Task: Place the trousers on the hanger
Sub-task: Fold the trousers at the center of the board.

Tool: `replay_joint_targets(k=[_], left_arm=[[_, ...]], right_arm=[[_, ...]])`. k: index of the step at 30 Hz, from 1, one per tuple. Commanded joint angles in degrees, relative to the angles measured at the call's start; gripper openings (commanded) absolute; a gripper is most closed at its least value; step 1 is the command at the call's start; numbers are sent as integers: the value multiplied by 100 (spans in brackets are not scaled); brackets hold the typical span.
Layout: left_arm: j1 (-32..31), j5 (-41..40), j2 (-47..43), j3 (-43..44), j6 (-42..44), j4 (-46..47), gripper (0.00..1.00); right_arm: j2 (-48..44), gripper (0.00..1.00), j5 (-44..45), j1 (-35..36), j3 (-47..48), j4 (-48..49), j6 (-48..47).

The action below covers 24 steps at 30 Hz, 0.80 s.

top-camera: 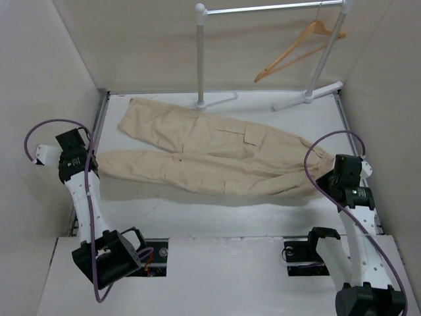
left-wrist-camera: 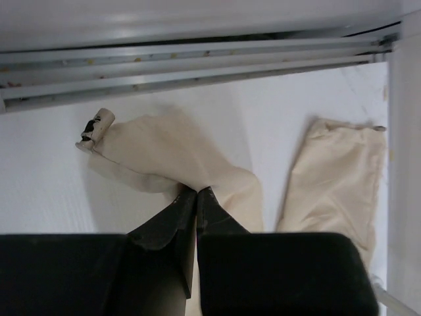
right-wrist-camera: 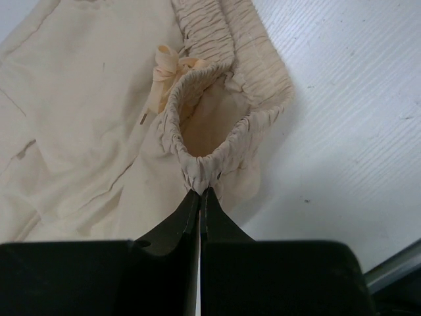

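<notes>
Wide view first: the white table [top-camera: 197,217] carries the trousers [top-camera: 210,155], spread flat across its middle, waistband at the right, both legs running out to the left, one leg nearer and one farther. Beyond them, along the far edge, stands the white garment rail [top-camera: 263,9], and the hanger [top-camera: 299,46] dangles tilted from its right end, well apart from the cloth. Now the arms: the left gripper [left-wrist-camera: 197,192] is raised above the table at the near leg's end, its jaws pinched together with a fold of beige fabric caught between the tips. Over on the right, the right gripper [right-wrist-camera: 200,192] has its jaws squeezed tight on the gathered elastic waistband, which curls open just above the tips. A small drawstring bow [right-wrist-camera: 168,66] sits just beyond that opening.
</notes>
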Motion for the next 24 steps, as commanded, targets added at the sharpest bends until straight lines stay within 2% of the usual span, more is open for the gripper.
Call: replay_joint_targets(k=[1,5,12,24], left_arm=[[-240,-315,162,525,80,-400,0],[-820,-578,812,1395,211,-374,0],[-1734,-992,2709,3389,510,-58,1],[-2087,-878,6103,7538,668,-427,0]], right_arm=[[-52,0,231,85,314,-390,-114],[255,0,187,15,427,-136,-149],[1097,0,-129,-512,1148,453,-79],[3646,1,-190,-688,2896,1236,53]])
